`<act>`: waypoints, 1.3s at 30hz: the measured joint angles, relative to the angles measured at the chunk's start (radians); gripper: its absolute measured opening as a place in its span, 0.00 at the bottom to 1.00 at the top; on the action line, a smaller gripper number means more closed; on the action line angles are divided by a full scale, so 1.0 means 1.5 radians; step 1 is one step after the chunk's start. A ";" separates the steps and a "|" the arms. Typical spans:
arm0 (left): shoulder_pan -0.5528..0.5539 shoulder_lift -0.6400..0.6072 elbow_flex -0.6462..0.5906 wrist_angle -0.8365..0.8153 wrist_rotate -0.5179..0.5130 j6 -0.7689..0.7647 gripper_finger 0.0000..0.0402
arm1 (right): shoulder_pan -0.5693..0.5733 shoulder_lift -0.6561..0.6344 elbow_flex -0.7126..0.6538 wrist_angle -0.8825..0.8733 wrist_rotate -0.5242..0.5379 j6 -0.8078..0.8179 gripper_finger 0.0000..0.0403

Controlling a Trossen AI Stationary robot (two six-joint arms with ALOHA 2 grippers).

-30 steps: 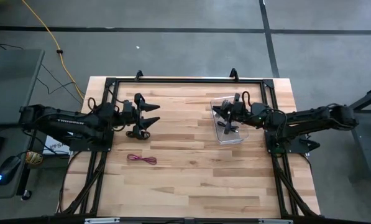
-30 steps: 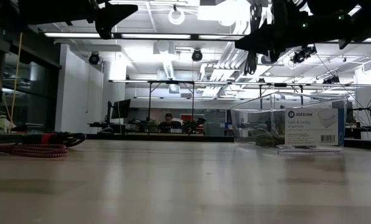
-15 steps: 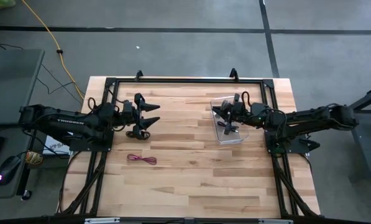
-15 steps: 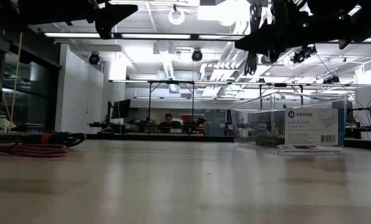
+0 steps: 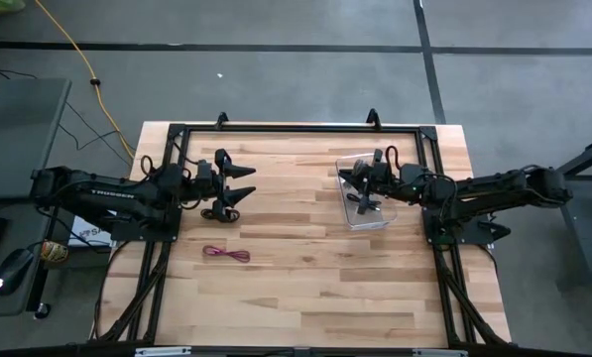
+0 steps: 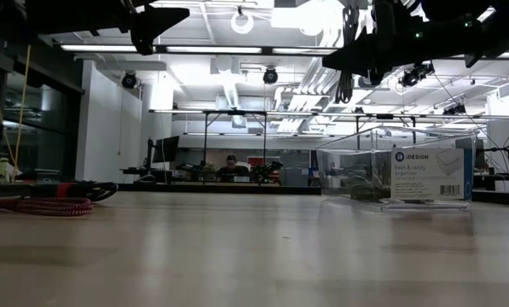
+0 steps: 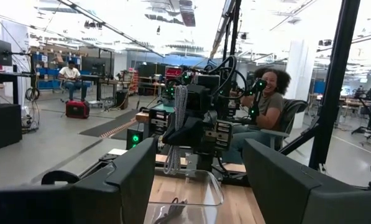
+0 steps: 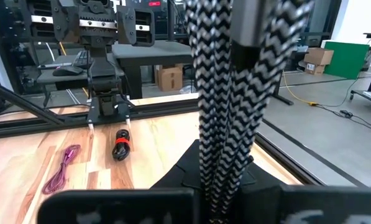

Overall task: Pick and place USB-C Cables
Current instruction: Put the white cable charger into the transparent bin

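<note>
Above the clear box (image 5: 367,188), the right pincer (image 5: 360,190) pinches the grey cable (image 8: 225,93), hanging ready to drop in. Well apart, the left pincer (image 5: 238,184) waits spread over the black-and-red cable (image 8: 120,144), near the magenta cable (image 5: 226,254).

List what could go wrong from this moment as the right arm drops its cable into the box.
1. The right tool holds the grey braided cable hanging above the clear box; its dangling loop could catch the rim and drape outside.
2. A cable already lies inside the box, so a low release might snag it.
3. The left tool, open, hovers over the black-and-red cable; the magenta cable lies loose nearby and could be dragged.
</note>
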 joint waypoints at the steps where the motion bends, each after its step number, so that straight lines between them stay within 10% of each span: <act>1: 0.000 0.000 0.000 0.001 0.000 0.000 0.56 | 0.000 0.000 0.000 0.000 0.000 0.001 0.01; 20: 0.000 0.000 0.000 0.002 0.000 -0.006 0.56 | 0.000 0.000 0.005 -0.016 0.022 0.036 0.01; 29: 0.000 -0.001 0.000 0.002 0.000 -0.035 0.56 | 0.085 0.019 0.281 -0.625 0.271 0.230 0.01; 34: 0.000 -0.001 0.000 0.003 0.000 -0.038 0.56 | 0.067 0.097 0.376 -0.901 0.277 0.363 0.01; 39: 0.000 -0.001 0.000 0.002 0.000 -0.053 0.56 | 0.008 0.159 0.350 -0.918 0.174 0.377 0.01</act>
